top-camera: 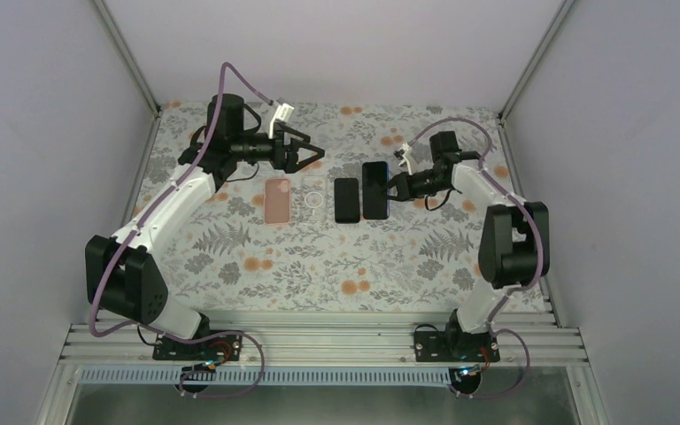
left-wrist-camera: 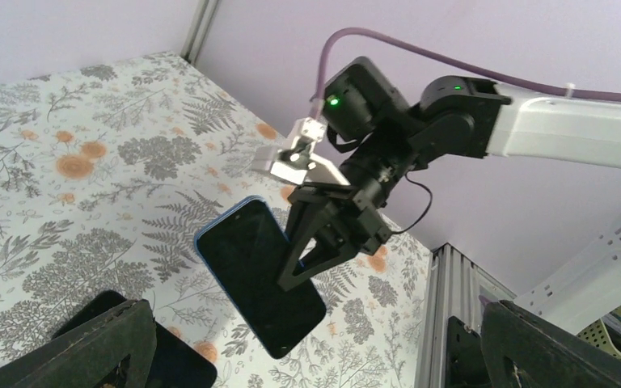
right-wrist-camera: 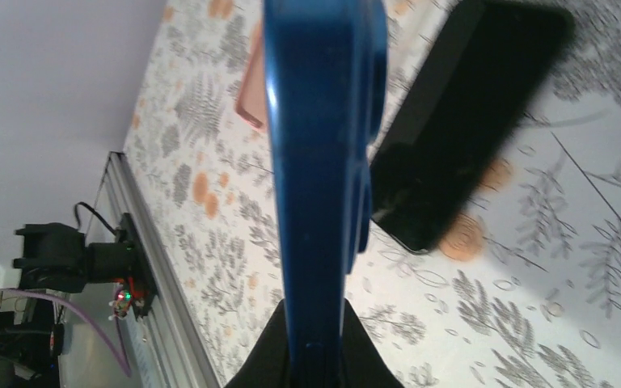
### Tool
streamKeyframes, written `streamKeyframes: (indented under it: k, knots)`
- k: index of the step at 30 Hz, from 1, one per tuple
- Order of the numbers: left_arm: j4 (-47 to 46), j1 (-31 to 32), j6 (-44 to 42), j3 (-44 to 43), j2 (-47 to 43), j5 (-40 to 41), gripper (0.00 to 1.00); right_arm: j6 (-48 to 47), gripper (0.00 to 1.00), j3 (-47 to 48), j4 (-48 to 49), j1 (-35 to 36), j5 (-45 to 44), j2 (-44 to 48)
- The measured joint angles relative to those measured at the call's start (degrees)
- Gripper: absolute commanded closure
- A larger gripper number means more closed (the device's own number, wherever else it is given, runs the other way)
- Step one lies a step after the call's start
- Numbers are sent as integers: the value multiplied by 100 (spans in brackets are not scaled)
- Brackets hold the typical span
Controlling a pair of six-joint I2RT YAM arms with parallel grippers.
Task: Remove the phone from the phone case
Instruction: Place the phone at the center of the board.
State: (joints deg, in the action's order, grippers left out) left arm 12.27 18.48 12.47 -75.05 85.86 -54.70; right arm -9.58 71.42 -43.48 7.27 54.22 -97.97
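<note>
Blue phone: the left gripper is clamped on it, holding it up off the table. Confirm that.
Wrong arm. The right gripper is shut on the blue phone, holding it up off the table; the left wrist view shows it. The left gripper stands open and empty.

Blue phone [right-wrist-camera: 323, 162], blurred, its top end beyond the right wrist view's upper edge.

Two arms over the floral surface [top-camera: 257, 266]
Right fingers [top-camera: 394, 187] clamp a dark phone [top-camera: 374, 189] just right of the black slab [top-camera: 346, 201]; left fingers [top-camera: 306, 144] gape well left of it
</note>
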Motion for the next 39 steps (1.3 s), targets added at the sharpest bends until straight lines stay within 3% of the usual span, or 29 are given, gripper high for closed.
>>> streamKeyframes:
  k: [24, 32, 39]
  knots:
    - [-13, -74, 20, 146, 0, 111, 0, -437, 96, 1399, -710, -485, -223, -2474]
    - [-13, -74, 22, 146, 2, 111, 0, -457, 84, 1753, -1073, -599, 66, -2951]
    - [-17, -74, 22, 146, 28, 109, 0, -516, 85, 1947, -1311, -699, 111, -3241]
